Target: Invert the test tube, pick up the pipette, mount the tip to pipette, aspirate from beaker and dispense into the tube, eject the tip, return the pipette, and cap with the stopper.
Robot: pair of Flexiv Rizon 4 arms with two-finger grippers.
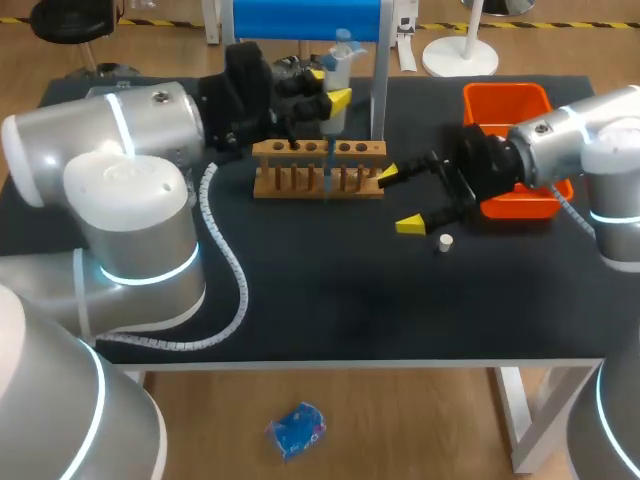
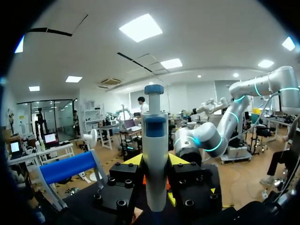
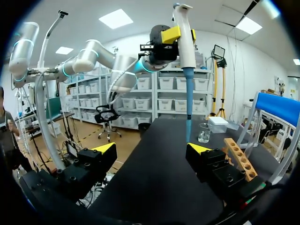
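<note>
My left gripper (image 1: 330, 88) (image 2: 155, 161) is shut on the white pipette (image 1: 341, 55) (image 2: 154, 140) and holds it upright over the wooden tube rack (image 1: 318, 168). In the right wrist view the pipette (image 3: 185, 37) hangs from the left gripper (image 3: 165, 41), and its blue tip (image 3: 188, 108) points down at the table. The glass beaker (image 3: 204, 133) stands beyond it. My right gripper (image 1: 400, 198) (image 3: 151, 150) is open and empty, just right of the rack (image 3: 240, 158). A small white stopper (image 1: 445, 241) lies on the mat beside it. I cannot make out the test tube.
An orange bin (image 1: 500, 100) sits at the back right, partly under my right arm. A blue-topped stand (image 1: 380, 90) (image 3: 280, 107) rises behind the rack. A white box (image 3: 218, 123) stands near the beaker. The black mat (image 1: 330, 290) covers the table.
</note>
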